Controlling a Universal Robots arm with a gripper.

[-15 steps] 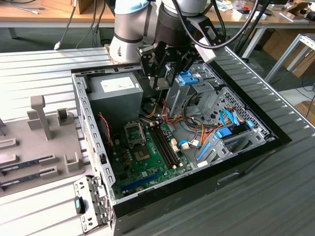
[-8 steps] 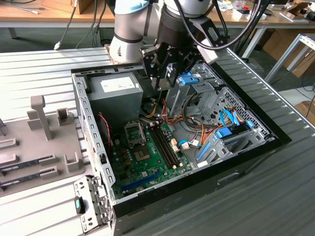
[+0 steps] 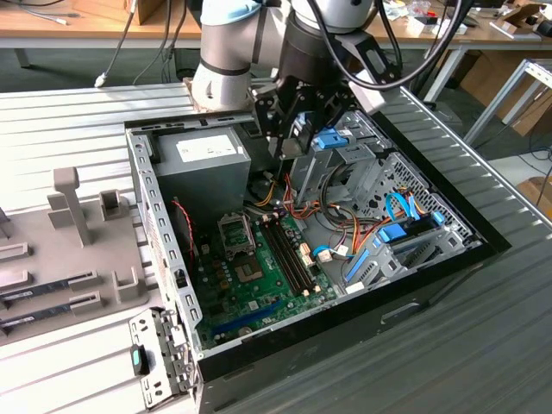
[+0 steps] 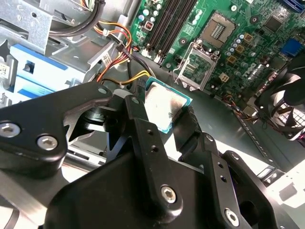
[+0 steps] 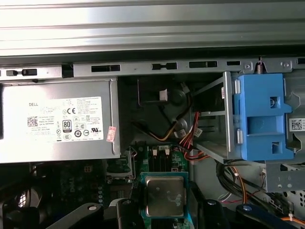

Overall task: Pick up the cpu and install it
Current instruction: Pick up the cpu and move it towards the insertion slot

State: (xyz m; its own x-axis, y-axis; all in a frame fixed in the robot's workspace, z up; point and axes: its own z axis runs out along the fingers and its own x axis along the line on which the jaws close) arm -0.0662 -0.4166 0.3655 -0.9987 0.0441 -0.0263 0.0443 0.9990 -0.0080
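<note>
Between the fingertips sits the cpu (image 4: 164,107), a small square chip held by two opposite edges. Its pale metal top faces back toward the wrist, and its underside looks out past the tips. The gripper (image 4: 165,110) is closed only as far as the chip's width allows. One black finger (image 4: 143,126) presses on one edge and its partner on the other, and nothing else is in the grasp. The first wrist view shows the same hold, with the cpu (image 5: 164,195) level between the two pads and its teal rim just clear on the free sides.

Beyond the tips and lower down lies the green board (image 4: 248,71), well apart from the chip. On it is what I take for the socket (image 4: 193,67), a square with its metal frame lifted open, and the memory slots (image 4: 167,24) run alongside it. From the fingers the socket lies ahead and down, not straight beneath. The chip is square, so it has no long side to align. Its edges look roughly in line with the frame's, though I cannot tell how closely.

Off to one side of the fingers is the power supply (image 5: 57,121), and to the other side the blue bracket (image 5: 264,119). Seen from outside, the gripper (image 3: 297,129) hangs over the open case (image 3: 431,293), high above the board and close to both.
</note>
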